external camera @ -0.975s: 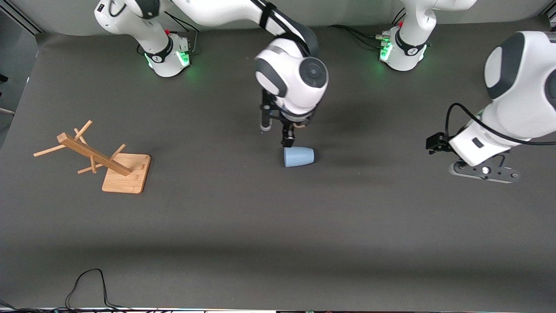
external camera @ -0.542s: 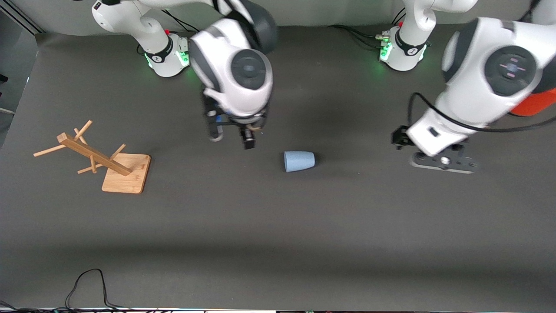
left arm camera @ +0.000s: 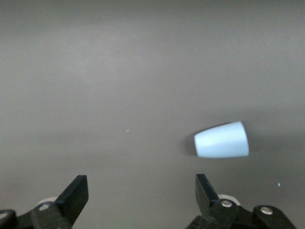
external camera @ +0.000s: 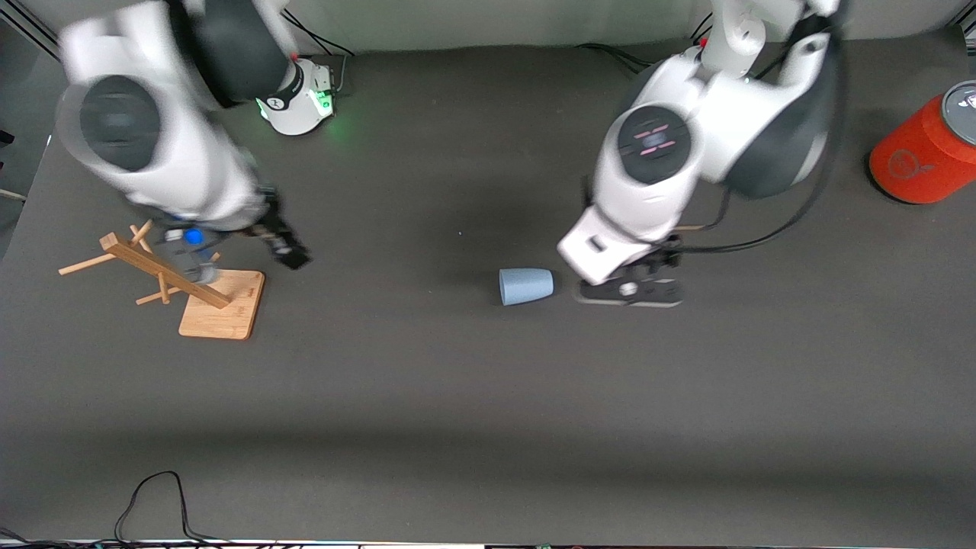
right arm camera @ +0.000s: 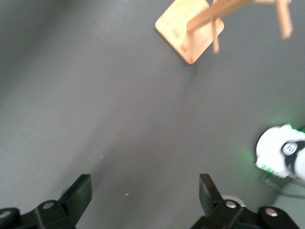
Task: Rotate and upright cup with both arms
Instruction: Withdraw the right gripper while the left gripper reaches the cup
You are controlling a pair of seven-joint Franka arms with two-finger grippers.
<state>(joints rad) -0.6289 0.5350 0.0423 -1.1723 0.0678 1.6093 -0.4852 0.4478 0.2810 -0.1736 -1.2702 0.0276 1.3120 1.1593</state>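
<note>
The light-blue cup [external camera: 526, 286] lies on its side mid-table, with its wider rim toward the right arm's end. My left gripper [left arm camera: 141, 191] is open and empty, up over the table just beside the cup's base, toward the left arm's end. The cup [left arm camera: 222, 140] shows in the left wrist view, ahead of the fingers and off to one side, not between them. In the front view the left arm's wrist [external camera: 648, 175] covers the fingers. My right gripper [external camera: 284, 248] is open and empty, up over the table beside the wooden rack; in its wrist view the gripper [right arm camera: 143, 191] has only bare table between the fingers.
A wooden peg rack [external camera: 191, 282] on a square base stands upright at the right arm's end and also shows in the right wrist view [right arm camera: 190, 28]. An orange-red cylinder with a grey lid [external camera: 919, 152] stands at the left arm's end. A black cable [external camera: 152, 496] loops at the near edge.
The right arm swung away from the cup to the wooden rack. The left arm moved in from its end of the table to beside the cup, uncovering the orange-red cylinder. The cup stayed put.
</note>
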